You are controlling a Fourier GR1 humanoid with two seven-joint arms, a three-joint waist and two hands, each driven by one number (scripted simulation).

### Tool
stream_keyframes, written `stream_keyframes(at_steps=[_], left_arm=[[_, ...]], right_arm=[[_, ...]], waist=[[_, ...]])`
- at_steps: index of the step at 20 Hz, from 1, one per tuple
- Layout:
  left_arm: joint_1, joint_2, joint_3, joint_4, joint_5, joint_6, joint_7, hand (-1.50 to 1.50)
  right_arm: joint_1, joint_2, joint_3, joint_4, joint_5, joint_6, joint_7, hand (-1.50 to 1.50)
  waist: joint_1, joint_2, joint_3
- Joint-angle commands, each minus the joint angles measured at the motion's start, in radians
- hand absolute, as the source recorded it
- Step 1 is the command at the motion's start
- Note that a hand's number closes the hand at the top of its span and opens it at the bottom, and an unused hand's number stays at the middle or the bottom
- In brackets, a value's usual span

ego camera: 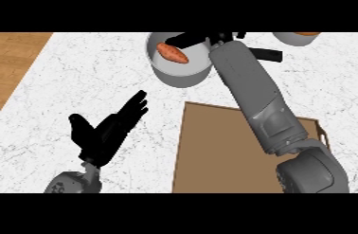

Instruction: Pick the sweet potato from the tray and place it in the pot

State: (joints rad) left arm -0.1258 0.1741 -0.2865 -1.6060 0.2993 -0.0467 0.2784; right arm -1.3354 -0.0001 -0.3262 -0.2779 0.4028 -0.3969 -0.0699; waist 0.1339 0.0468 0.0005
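The orange sweet potato (pixel 172 53) lies inside the grey pot (pixel 183 79) at the top middle of the counter. My right hand (pixel 210 39) hovers over the pot's far right rim, just beside the sweet potato, with its fingers spread and open; no finger curls round the potato. The right forearm runs from the lower right across the brown tray (pixel 210 152), which shows nothing on its visible part. My left hand (pixel 108 129) rests open at the lower left, fingers pointing up and to the right, holding nothing.
A grey dish (pixel 293 39) with something orange in it is cut off at the top right. White marble counter stretches left of the tray and pot. A wooden floor strip (pixel 17 58) lies past the counter's left edge.
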Motion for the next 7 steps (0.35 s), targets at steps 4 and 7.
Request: stream_keyframes(at_steps=[4,7], left_arm=[[0.009,0.007,0.033,0.006,0.010,0.005,0.004,0.00],[0.043,0.013,0.032,-0.011,0.003,0.003,-0.010,0.00]], right_arm=[[-0.001,0.000,-0.034,0.037,-0.015,-0.148,-0.074,-1.50],[0.029,-0.025,-0.057,0.049,-0.033,-0.144,-0.116,-1.50]], waist=[[-0.039,-0.011,-0.001],[-0.046,-0.014,-0.001]])
